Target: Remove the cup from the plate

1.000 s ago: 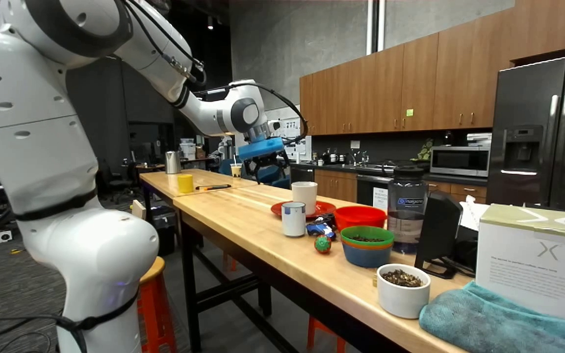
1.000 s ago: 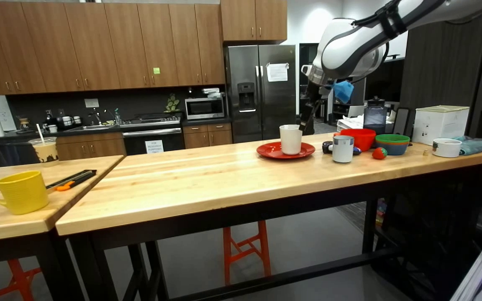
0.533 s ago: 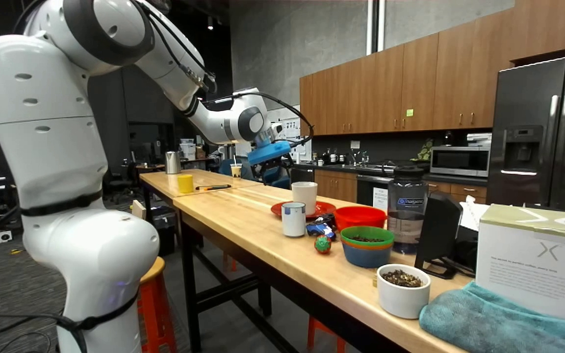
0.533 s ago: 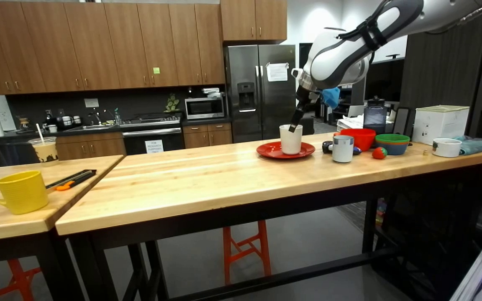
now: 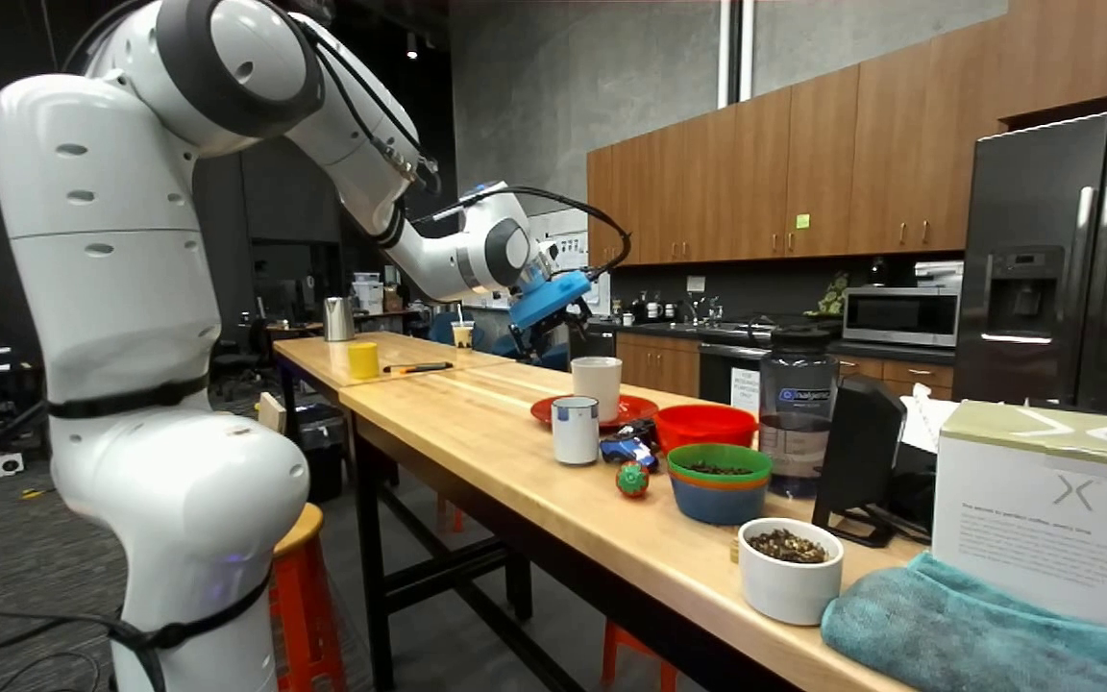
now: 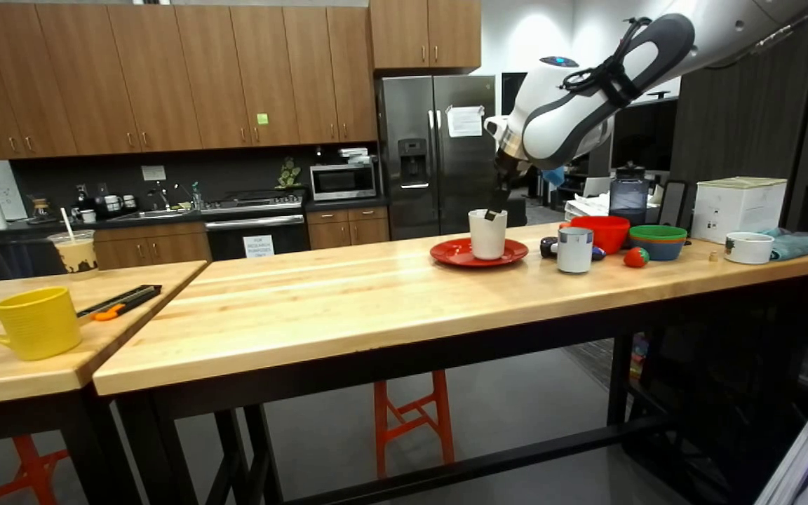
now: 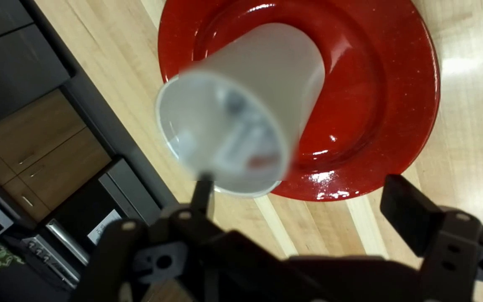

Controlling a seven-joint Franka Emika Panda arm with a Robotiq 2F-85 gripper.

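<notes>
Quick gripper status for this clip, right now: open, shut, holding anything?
Gripper: open, jaws apart, holding nothing; the white cup stands on the red plate.

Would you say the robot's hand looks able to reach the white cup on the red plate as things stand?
Probably yes: in the wrist view the hand is open near the white cup, and nothing visible stands between them, though it may need to shift before gripping.

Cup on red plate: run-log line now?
cup: upright on red plate | gripper: open, close by | contact: unclear | removal: pending
</notes>
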